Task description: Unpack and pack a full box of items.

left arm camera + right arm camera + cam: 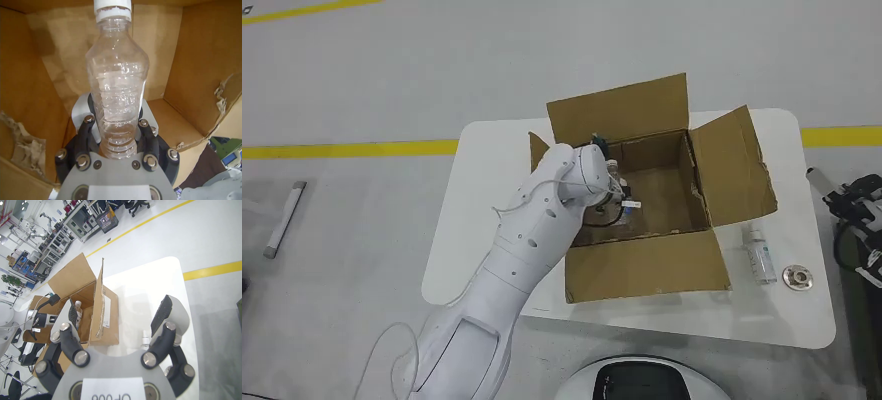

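Note:
An open cardboard box (642, 262) stands on the white table (492, 170), flaps spread. My left gripper (117, 113) is down inside it, shut on a clear plastic bottle (117, 75) with a white cap, held by its lower body. From above, the left arm enters the box from its left side, gripper (617, 195) near the left wall. My right gripper (119, 309) hangs open and empty just off the table's right edge, apart from the box (105, 313). The held bottle (78, 311) shows inside the box there.
A small white-capped bottle (759, 252) lies on the table right of the box, with a round metal disc (797, 277) beside it. The small bottle (145, 339) sits to the left of my right gripper. The box's rim is torn (220, 98).

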You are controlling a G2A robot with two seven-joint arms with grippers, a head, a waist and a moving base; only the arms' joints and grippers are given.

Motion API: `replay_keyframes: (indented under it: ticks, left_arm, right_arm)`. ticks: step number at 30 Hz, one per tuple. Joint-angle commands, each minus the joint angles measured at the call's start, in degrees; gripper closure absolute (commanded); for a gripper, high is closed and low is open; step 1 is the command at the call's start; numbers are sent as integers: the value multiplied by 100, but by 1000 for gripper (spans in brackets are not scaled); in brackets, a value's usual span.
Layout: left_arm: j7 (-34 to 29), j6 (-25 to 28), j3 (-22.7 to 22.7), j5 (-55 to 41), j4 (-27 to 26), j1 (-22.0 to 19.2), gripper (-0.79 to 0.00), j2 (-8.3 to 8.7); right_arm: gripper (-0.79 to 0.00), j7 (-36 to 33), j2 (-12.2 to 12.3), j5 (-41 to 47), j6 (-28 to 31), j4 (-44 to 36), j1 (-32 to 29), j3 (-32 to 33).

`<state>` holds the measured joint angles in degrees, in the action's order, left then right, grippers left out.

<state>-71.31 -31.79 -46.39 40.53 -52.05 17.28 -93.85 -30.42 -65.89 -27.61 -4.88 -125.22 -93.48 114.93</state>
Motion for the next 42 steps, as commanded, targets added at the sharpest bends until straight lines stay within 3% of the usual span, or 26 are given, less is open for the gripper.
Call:
replay_keyframes:
  ticks: [1, 5, 8, 10, 11, 12, 17, 22, 29, 36, 39, 42]
  left_arm:
    - [31, -142, 69, -103, 353, -109, 0, -78]
    - [137, -255, 201, -316, 983, -311, 0, -239]
    - [166, -263, 314, -422, 1350, -427, -286, -356]
    - [224, -227, 356, -497, 1561, -494, -354, -425]
    - [271, -212, 373, -527, 1664, -522, -659, -457]
    - [316, -213, 395, -545, 1768, -549, -785, -489]
    - [397, -16, 482, -685, 2167, -647, -785, -637]
    - [408, 218, 525, -716, 2378, -744, -785, -719]
    - [532, 732, 512, -531, 1975, -811, -785, -685]
    - [603, 1001, 189, -81, 710, -387, -785, -356]
    - [482, 1000, -201, 253, -258, 47, -785, -86]
    - [116, 880, -772, 775, -1567, 701, -785, 239]
  right_arm:
    - [-785, 8, 1, 11, 11, -3, -26, 13]
    - [-785, 29, 0, 30, 12, 3, -75, 27]
    - [-785, 1, 6, 23, 24, 37, -75, 30]
    - [-785, -24, 11, 12, 14, 52, -62, 30]
    - [-785, -60, 14, -3, 7, 57, -59, 28]
    - [-785, -137, 22, -47, -8, 66, -59, 27]
    - [-785, -998, 104, -766, -169, 106, -60, 16]
    - [-785, -2095, 230, -2088, -31, 50, -33, -91]
    - [-785, -3077, 334, -2984, 336, 11, 119, -369]
    - [-785, -3077, 334, -2984, 336, 11, 119, -369]
    - [-785, -3047, 333, -2970, 345, 13, 115, -376]
    - [-785, -3130, 332, -2970, 290, 31, 51, -448]
